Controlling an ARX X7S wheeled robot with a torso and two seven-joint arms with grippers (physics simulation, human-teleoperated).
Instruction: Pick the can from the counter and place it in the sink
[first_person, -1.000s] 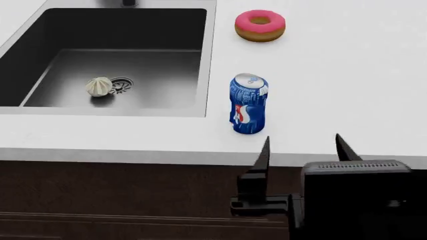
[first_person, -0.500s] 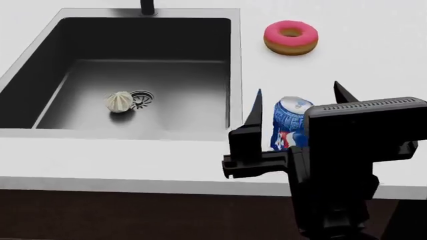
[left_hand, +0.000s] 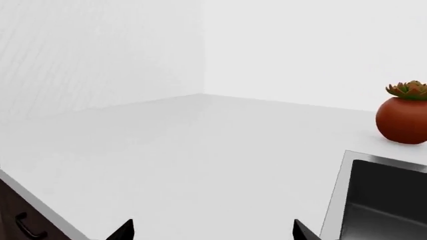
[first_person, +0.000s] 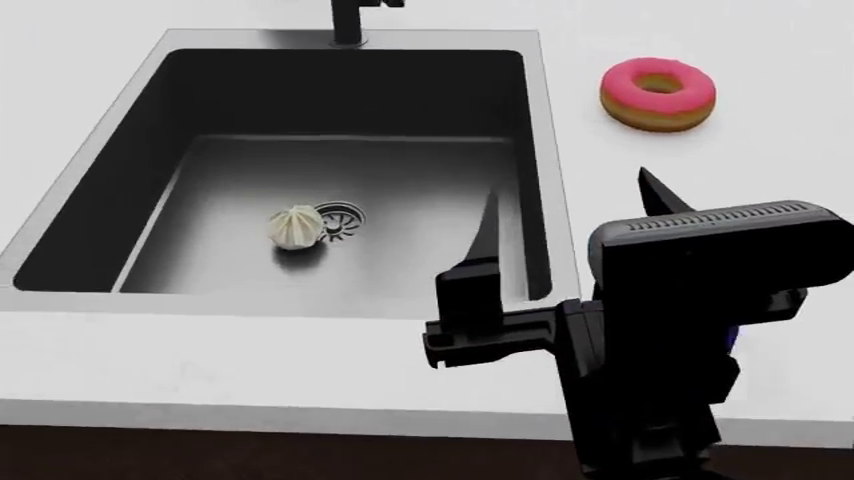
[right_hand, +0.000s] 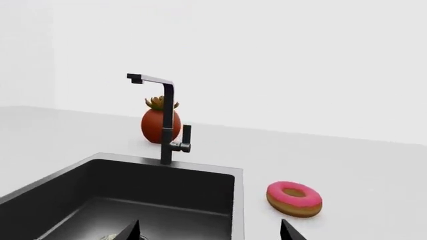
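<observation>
The can is almost wholly hidden behind my right gripper's body; only a thin blue sliver (first_person: 731, 343) shows at its right edge. My right gripper (first_person: 567, 190) is open and empty, its fingers pointing away over the counter (first_person: 200, 350) at the sink's right rim. The right wrist view shows its two tips wide apart (right_hand: 210, 232), one over the sink (right_hand: 133, 190), one over the counter, with no can between them. The sink (first_person: 334, 90) fills the left of the head view. My left gripper (left_hand: 212, 232) is open over bare counter (left_hand: 200, 165), out of the head view.
A white ridged lump (first_person: 296, 227) lies by the drain (first_person: 340, 215) on the sink floor. A dark faucet (right_hand: 167, 125) stands at the far rim. A pink donut (first_person: 658, 93) lies right of the sink. A red plant pot (left_hand: 403, 117) stands behind the faucet.
My right gripper has risen and moved forward over the can, which was plainly visible before and is now hidden behind it. The head view has shifted, so the sink sits further right.
</observation>
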